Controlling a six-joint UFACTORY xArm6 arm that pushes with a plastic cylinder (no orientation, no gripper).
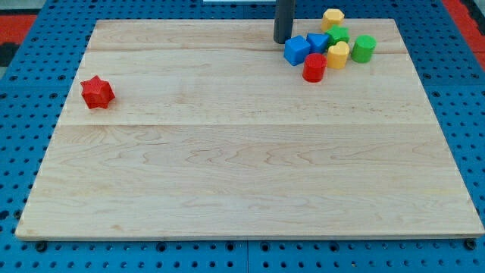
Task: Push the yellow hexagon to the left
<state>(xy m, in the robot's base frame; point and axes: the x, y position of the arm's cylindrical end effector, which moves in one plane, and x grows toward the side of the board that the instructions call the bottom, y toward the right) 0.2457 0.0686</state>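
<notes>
Yellow hexagon (332, 17) sits at the cluster's top; my tip (283, 40), gripperless, stands left beside the blue block (297, 50), risking scattering neighbours.

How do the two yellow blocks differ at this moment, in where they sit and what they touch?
The upper yellow block sits at the board's top edge, at the top of the cluster; the lower yellow block sits further down, wedged between the red cylinder and the green cylinder. The upper one shows bare board on its left and right; the lower one is hemmed in. My tip is left of both, beside the blue blocks. Both are yellow and similar in size.
</notes>
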